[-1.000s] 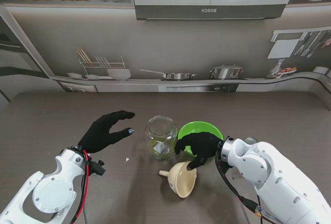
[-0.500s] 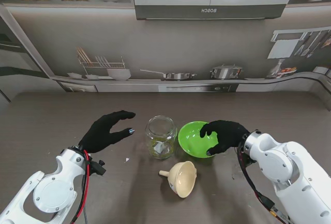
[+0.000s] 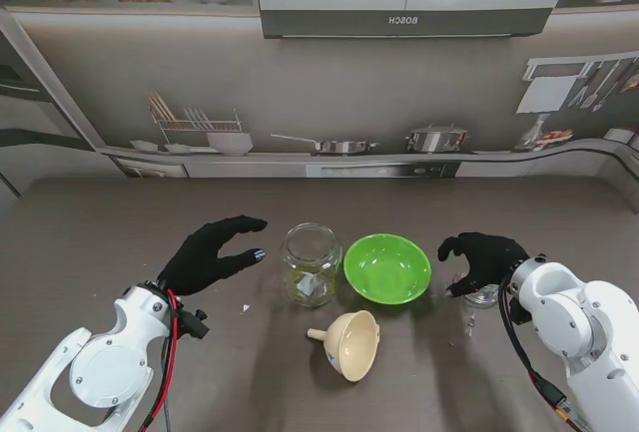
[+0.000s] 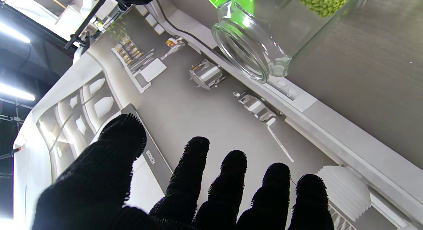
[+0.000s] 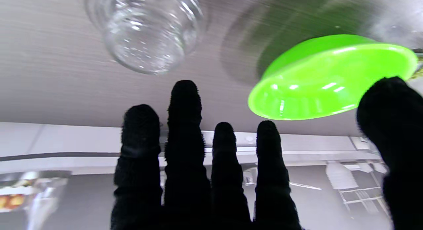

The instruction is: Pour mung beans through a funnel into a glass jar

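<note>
A glass jar (image 3: 311, 263) stands upright mid-table with green mung beans (image 4: 324, 2) in its bottom and no funnel on it. The empty green bowl (image 3: 387, 268) sits just right of the jar, close to touching it. The cream funnel (image 3: 349, 344) lies on its side nearer to me, spout pointing left. My left hand (image 3: 212, 253) hovers open left of the jar (image 4: 261, 38), fingers spread. My right hand (image 3: 483, 258) is open right of the bowl (image 5: 330, 78), holding nothing, over a small clear glass piece (image 3: 482, 298).
The clear glass piece (image 5: 148, 28) rests on the table near the right hand's fingertips; what it is stays unclear. A tiny white speck (image 3: 247, 307) lies on the brown tabletop nearer to me than the left hand. A kitchen backdrop bounds the far edge.
My right hand left the funnel, swept right across the green bowl and now hangs over the small glass piece. The funnel stays lying on the table. The left hand barely moved.
</note>
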You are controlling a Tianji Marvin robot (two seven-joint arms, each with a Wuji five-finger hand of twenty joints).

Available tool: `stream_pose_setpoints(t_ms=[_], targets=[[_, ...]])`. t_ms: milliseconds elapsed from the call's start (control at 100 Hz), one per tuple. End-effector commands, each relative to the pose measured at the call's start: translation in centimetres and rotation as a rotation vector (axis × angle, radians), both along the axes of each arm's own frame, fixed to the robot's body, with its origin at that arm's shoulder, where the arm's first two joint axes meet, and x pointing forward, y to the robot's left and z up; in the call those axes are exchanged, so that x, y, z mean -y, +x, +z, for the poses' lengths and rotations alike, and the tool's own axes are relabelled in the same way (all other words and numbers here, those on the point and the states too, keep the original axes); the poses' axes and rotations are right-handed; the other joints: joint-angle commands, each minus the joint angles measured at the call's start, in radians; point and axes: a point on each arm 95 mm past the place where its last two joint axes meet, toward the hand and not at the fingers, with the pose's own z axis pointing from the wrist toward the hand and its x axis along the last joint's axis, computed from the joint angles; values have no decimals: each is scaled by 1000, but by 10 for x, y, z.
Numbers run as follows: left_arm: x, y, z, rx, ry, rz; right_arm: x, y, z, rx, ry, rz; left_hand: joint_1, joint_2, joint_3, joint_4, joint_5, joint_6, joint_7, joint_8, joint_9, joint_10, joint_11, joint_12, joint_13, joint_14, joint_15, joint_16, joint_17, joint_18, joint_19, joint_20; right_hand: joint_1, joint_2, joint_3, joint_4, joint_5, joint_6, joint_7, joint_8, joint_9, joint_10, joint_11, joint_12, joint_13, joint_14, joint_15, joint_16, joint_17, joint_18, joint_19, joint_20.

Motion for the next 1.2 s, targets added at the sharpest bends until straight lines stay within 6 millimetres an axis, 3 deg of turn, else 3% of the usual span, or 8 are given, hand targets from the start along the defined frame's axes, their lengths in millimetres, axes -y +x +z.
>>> stream_pose_setpoints(t_ms=[0,310,590,1190], targets=[[2,-1,-3,-20,6,-13,11,-2,-11,-33,-19,-31,35,65,-17,30,4,-2,-1,-2,23,0,-7,-3,27,2,-5,1,1,-2,-27,6,-8,-3,-19,37,-49,-18,-15,10,-49,19,-10,-8,-25,16,-3,-11,-5,26,1,26],[3,-1,-5,-34,14,-14,30,0,-26,-52,-99,-79,34,66,-19,30,3,-2,-1,-2,23,-1,-6,-2,26,2,-6,1,0,-3,-27,7,-29,-4,-23,36,-144,7,-71,16,-171,54,-27,-44,-63,5,16,-8,-4,11,5,31],[5,0,-7,-46,17,-18,41,5,-33,-31,-143,-110,36,66,-19,31,3,-3,-1,-2,22,-1,-7,-2,26,3,-6,2,-1,-4,-28,7,-35,-1,-20,37,-184,40,-74,34,-207,69,-11,-63,-75,-23,51,-4,0,0,13,31],[8,1,-9,-71,25,-29,46,11,-44,-65,-177,-131,37,69,-24,31,2,-3,-1,-2,18,0,-8,-2,26,1,-6,2,-3,-4,-28,8,-60,-27,-7,29,-202,57,-68,39,-216,91,-19,-94,-82,7,57,-13,-3,18,10,25]])
